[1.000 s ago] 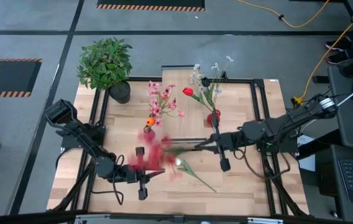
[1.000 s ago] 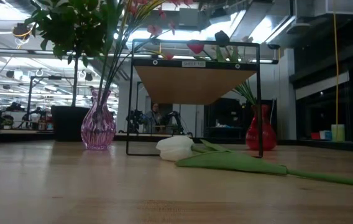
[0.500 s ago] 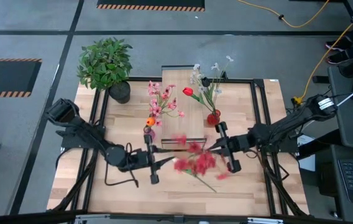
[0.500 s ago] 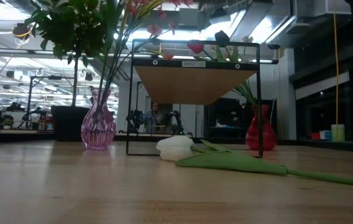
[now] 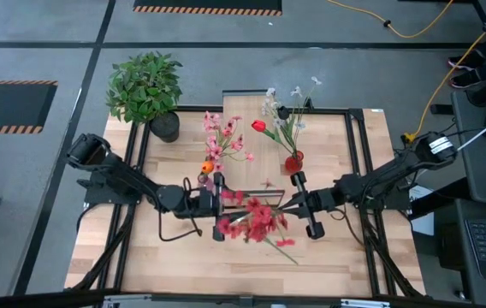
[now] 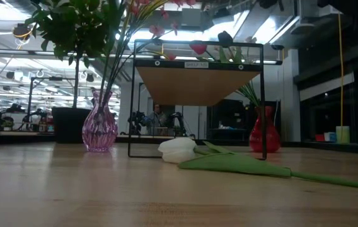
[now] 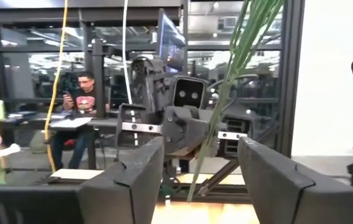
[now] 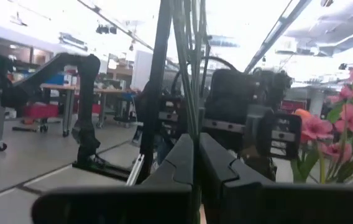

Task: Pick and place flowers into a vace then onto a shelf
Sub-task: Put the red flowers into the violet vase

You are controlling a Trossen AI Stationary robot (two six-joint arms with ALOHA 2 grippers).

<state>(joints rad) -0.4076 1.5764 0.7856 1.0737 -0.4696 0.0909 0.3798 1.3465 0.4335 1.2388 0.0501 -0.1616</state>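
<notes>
A bunch of red-blossomed flowers (image 5: 256,221) hangs in the air over the table's middle, between my two grippers. My right gripper (image 5: 294,204) comes from the right and is shut on its green stalks. My left gripper (image 5: 220,205) faces it from the left, open; the stalks (image 7: 217,124) pass ahead of the gap between its fingers, clear of both. A white tulip (image 6: 179,150) lies on its side on the table. A pink vase (image 5: 204,182) and a red vase (image 5: 294,161), both with flowers, stand by the shelf (image 5: 256,145). My right gripper pinches several thin green stalks (image 8: 189,118) between its two shut fingers (image 8: 179,162). The fingers come level from the table's right side and lie across the stalks. The bunch is lifted clear of the table, its red blossoms (image 5: 260,224) toward the left gripper.
A bushy potted plant (image 5: 145,85) stands at the far left corner. The shelf's dark frame (image 6: 195,63) rises between the two vases. The tulip's long stalk (image 5: 279,246) stretches across the near middle. Black rails (image 5: 132,162) run along the table's sides.
My left gripper has gone toward the table's right and far edges, closing on the right gripper. The red blossoms have swung with it from the near left to the table's middle, staying clear of the table. My right gripper has shifted only slightly.
</notes>
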